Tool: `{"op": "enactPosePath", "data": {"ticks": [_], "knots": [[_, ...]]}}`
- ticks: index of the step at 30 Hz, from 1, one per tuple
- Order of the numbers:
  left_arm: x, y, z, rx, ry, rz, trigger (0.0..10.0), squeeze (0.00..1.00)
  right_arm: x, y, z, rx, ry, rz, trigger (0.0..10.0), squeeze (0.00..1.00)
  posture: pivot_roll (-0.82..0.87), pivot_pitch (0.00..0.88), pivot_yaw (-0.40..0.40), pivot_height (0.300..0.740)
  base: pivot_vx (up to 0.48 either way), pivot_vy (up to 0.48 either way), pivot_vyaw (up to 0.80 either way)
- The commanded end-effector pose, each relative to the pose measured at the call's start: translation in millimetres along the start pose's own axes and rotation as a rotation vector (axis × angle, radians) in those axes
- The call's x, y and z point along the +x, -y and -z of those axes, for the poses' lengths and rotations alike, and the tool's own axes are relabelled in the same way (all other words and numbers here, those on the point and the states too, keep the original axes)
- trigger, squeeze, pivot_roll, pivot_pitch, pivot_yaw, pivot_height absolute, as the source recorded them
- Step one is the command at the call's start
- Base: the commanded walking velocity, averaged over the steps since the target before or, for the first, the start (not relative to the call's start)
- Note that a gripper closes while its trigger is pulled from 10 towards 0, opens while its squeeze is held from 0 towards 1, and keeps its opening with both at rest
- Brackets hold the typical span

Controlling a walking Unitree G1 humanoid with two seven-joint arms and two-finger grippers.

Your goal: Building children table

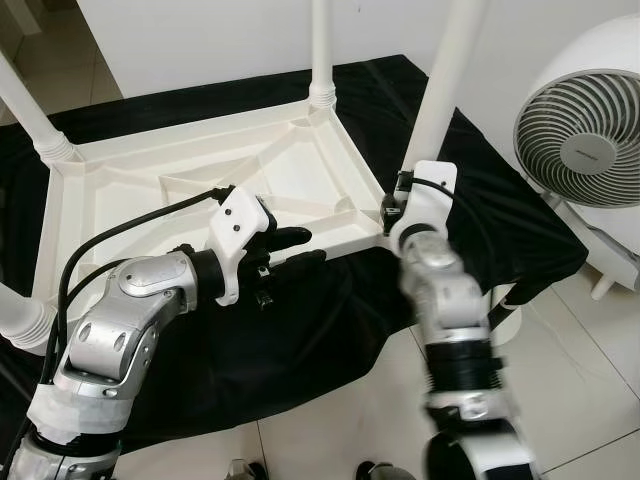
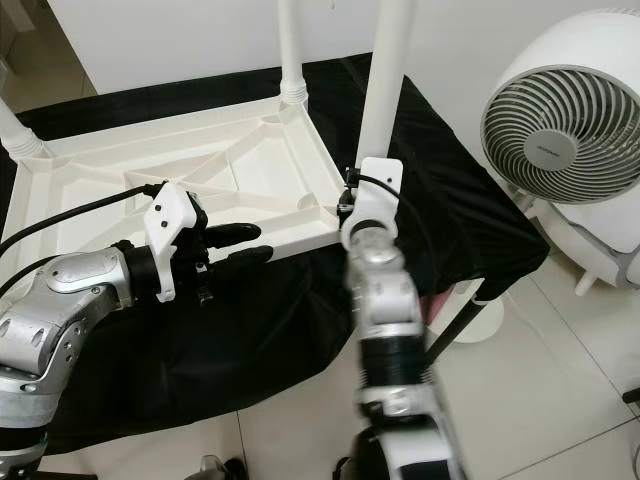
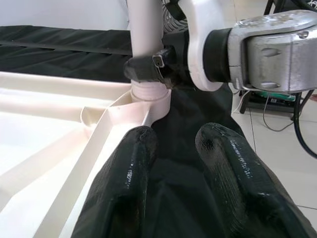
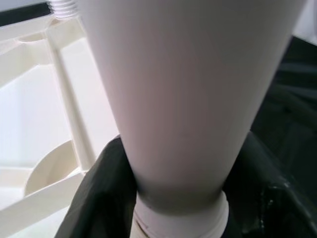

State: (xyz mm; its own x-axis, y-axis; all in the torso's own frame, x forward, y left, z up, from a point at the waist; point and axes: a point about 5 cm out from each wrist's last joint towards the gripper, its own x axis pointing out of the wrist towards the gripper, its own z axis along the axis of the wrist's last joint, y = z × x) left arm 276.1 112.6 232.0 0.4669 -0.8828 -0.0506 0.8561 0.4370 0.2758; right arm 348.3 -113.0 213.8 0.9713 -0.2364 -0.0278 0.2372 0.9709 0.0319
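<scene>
A white plastic children's table (image 1: pixel 130 200) lies upside down on a black cloth (image 1: pixel 300 330). White legs stand up from its corners: one at the back (image 1: pixel 322 50), one at the far left (image 1: pixel 30 112), one at the near left (image 1: pixel 15 318). The near-right leg (image 1: pixel 445 80) rises from its corner socket, and my right gripper (image 1: pixel 395 205) is shut around its base; the leg (image 4: pixel 188 99) stands between the black fingers (image 4: pixel 94 198). My left gripper (image 1: pixel 295 248) is open at the table's front rim (image 3: pixel 94 163), pointing toward that corner. Only cloth lies between its fingers (image 3: pixel 124 188).
A large white fan (image 1: pixel 585 140) stands on the tiled floor (image 1: pixel 560 400) to the right. The cloth-covered surface ends just past the table's right corner, with a white stand base (image 1: pixel 505 318) under it. A white wall is behind.
</scene>
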Motion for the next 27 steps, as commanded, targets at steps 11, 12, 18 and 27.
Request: {"op": "enactPosePath", "data": {"ticks": [11, 12, 18, 27], "knots": [[-2.5, -1.8, 2.7, -0.003, -0.014, -0.044, 10.0, 0.00, -12.9, -28.1, 11.0, -0.014, -0.045, -0.128, 10.0, 1.00, -0.10, 0.160, 0.067, 0.740, 0.000, 0.000, 0.00], [-2.3, -1.8, 2.7, -0.003, -0.013, -0.044, 10.0, 0.00, -13.8, -34.3, 5.8, -0.017, -0.015, -0.232, 10.0, 0.69, -0.10, 0.160, 0.067, 0.740, 0.000, 0.000, 0.00], [-2.1, -1.5, 2.6, -0.002, -0.012, -0.044, 10.0, 0.00, -9.5, -28.8, -8.5, -0.110, 0.060, -0.451, 10.0, 0.00, -0.10, 0.162, 0.066, 0.740, 0.000, 0.000, 0.00], [-2.5, -3.0, 2.1, -0.001, -0.015, -0.045, 10.0, 0.00, 20.5, 2.5, -10.6, -0.309, 0.027, -0.660, 10.0, 0.00, -0.09, 0.173, 0.076, 0.740, 0.000, 0.000, 0.00]]}}
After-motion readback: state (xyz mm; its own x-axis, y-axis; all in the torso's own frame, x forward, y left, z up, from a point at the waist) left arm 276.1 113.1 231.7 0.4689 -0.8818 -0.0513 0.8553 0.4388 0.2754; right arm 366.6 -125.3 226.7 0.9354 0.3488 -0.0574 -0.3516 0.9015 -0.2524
